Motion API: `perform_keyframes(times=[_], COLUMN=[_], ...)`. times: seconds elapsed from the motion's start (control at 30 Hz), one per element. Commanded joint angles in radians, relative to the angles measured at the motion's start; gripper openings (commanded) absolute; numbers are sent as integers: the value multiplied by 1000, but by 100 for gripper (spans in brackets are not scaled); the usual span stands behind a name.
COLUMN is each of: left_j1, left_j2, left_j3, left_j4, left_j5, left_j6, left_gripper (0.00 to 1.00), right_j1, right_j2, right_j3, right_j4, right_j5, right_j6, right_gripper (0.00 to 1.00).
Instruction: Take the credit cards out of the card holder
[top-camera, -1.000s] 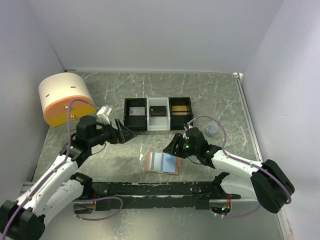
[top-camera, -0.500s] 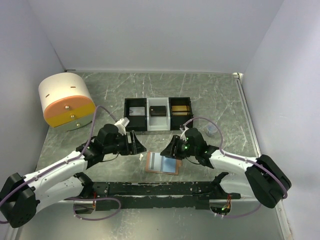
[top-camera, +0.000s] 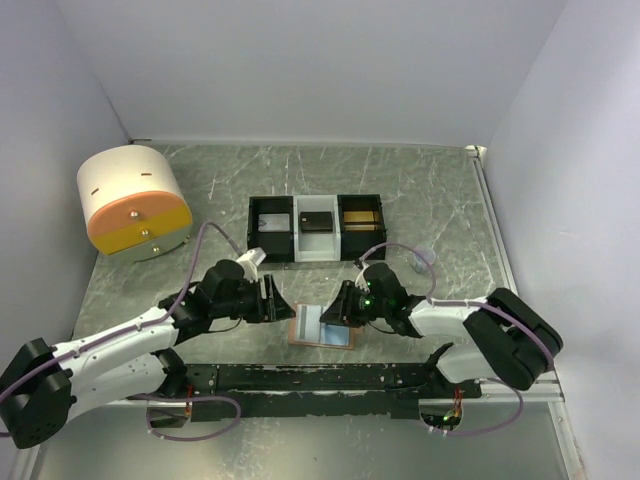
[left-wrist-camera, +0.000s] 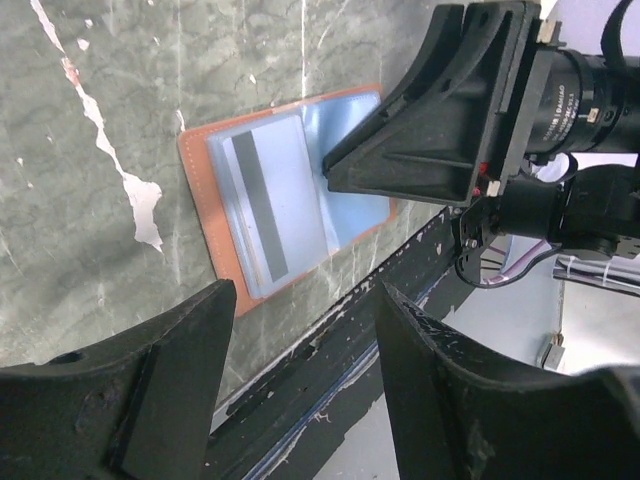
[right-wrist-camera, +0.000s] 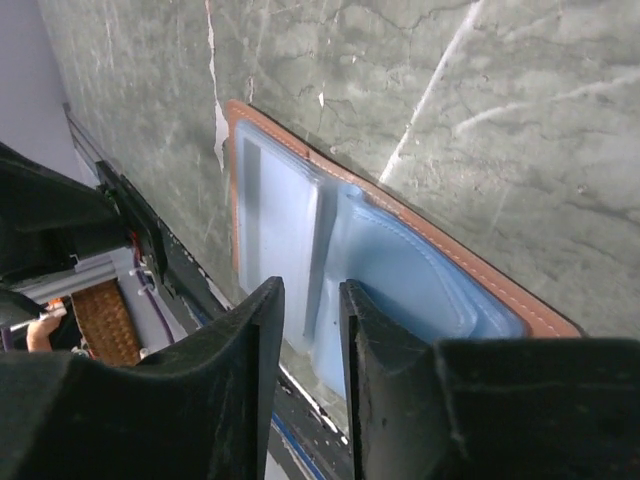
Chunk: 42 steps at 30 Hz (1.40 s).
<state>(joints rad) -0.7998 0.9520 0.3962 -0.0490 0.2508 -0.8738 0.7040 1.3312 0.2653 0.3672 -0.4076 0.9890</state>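
The salmon-orange card holder (top-camera: 322, 327) lies open and flat near the front of the table, its light blue lining up. In the left wrist view a card with a dark stripe (left-wrist-camera: 262, 205) sits in a pocket of the card holder (left-wrist-camera: 197, 160). My left gripper (top-camera: 276, 300) is open and empty just left of it, fingers wide apart (left-wrist-camera: 305, 290). My right gripper (top-camera: 336, 311) is over the holder's right half, fingers a narrow gap apart with nothing between them (right-wrist-camera: 310, 284), above the blue lining (right-wrist-camera: 400, 270).
A black-and-white three-compartment tray (top-camera: 250, 230) with a card in each compartment stands behind the holder. An orange-and-white round drawer unit (top-camera: 133, 200) is at the back left. A small pale cap (top-camera: 424, 260) lies right of the tray. A black rail (top-camera: 320, 378) runs along the near edge.
My left gripper has moved right and nearer, from beside the tray to just left of the card holder. My right gripper has moved left and down onto the holder's right half.
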Motion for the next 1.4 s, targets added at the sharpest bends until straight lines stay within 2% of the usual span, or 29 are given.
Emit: perform_keyframes(times=[0.0, 0.1, 0.2, 0.33, 0.53, 0.67, 0.83, 0.97, 1.13, 1.37], left_j1=[-30, -36, -38, -39, -40, -40, -40, -40, -40, -40], left_j2=[-38, -71, -94, -111, -166, -205, -228, -254, -271, -248], left_j3=[-20, -21, -17, -9, 13, 22, 15, 13, 13, 31], left_j4=[4, -29, -62, -101, -179, -224, -241, -252, -248, -238], left_j5=[-57, -85, -113, -141, -258, -305, -306, -309, -299, -296], left_j6=[-34, -43, -46, -48, -84, -82, -96, -111, -97, -80], left_gripper=[68, 68, 66, 65, 76, 79, 79, 84, 86, 85], right_j1=[19, 34, 48, 117, 147, 186, 204, 203, 203, 201], right_j2=[73, 82, 84, -2, -59, -15, 55, 88, 155, 126], right_j3=[30, 77, 96, 155, 189, 223, 184, 184, 257, 269], right_j4=[-59, -126, -128, -237, -254, -252, -156, -178, -225, -281], right_j5=[86, 131, 105, 204, 210, 216, 240, 298, 256, 311], right_j6=[-66, -94, -94, -104, -119, -106, -8, 15, -22, -40], right_gripper=[26, 24, 21, 24, 27, 29, 28, 27, 23, 25])
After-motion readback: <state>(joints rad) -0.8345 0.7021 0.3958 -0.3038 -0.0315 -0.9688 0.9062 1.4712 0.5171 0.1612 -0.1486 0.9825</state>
